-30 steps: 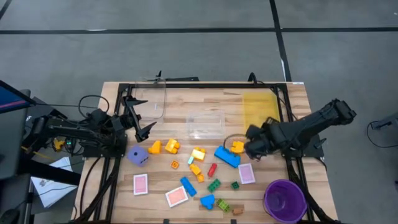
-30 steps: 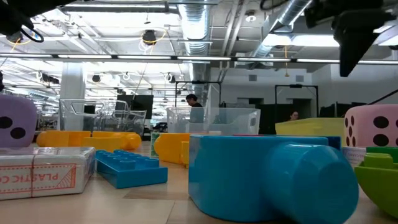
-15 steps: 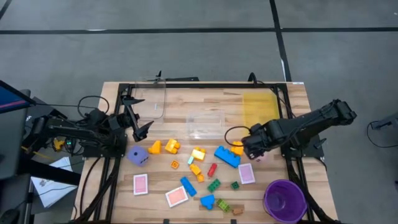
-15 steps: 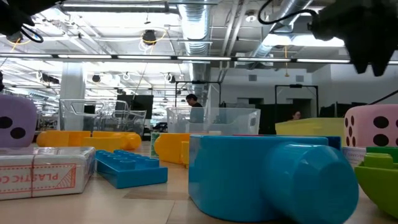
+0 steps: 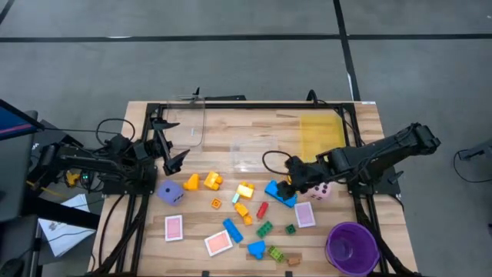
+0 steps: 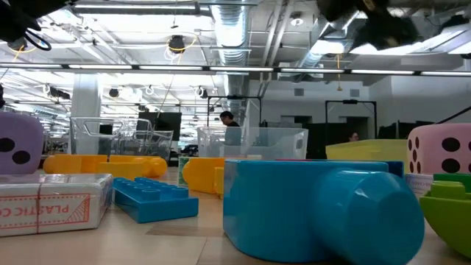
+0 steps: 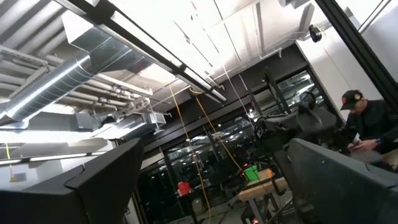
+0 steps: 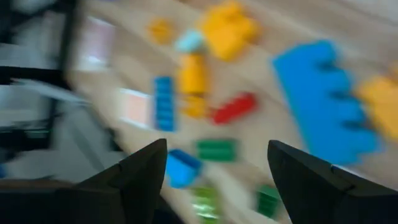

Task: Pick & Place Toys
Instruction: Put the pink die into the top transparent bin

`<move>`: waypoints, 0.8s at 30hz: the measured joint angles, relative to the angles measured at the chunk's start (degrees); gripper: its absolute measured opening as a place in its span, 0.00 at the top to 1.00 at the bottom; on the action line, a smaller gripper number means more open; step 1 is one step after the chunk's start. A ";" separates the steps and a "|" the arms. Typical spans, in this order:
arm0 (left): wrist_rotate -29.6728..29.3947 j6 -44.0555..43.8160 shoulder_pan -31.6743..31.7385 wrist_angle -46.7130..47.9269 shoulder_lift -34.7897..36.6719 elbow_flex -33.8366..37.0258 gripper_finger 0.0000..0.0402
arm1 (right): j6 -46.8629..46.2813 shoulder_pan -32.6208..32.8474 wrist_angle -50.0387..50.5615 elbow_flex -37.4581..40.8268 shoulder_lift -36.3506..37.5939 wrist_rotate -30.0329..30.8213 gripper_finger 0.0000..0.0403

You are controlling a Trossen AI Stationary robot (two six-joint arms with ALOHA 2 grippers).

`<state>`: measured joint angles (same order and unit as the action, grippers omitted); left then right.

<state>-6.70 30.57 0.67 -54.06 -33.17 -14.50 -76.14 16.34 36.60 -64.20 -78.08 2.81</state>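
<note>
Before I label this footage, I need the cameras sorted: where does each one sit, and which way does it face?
High view: overhead, straight down on the wooden table; both arms show.
Low view: at tabletop height, level across the large blue plastic brick; a dark arm part overhead.
Left wrist view: tipped up at the ceiling, its two dark fingers apart.
Right wrist view: down on the bricks past its open fingers.
Shared: the blue brick also appears in the high and right wrist views.

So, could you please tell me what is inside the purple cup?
The purple cup looks empty from above: only its purple bottom shows, with no toy visible. Nothing covers it.
</note>
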 joint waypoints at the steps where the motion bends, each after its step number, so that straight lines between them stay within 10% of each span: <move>1: 0.00 0.00 -0.13 0.00 0.00 0.00 0.00 | 0.00 0.00 -3.04 0.00 0.00 0.00 0.33; 9: -0.01 0.00 -2.60 -1.26 0.02 0.00 0.00 | 0.06 -0.01 -25.68 -0.06 0.04 0.04 0.33; 24: -0.07 0.17 -4.55 -1.90 0.00 0.00 0.00 | -17.42 -1.84 -24.63 0.00 0.00 -4.04 0.33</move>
<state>-6.76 30.74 -3.88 -55.96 -33.17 -14.50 -93.56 14.50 11.97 -64.20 -78.08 -1.23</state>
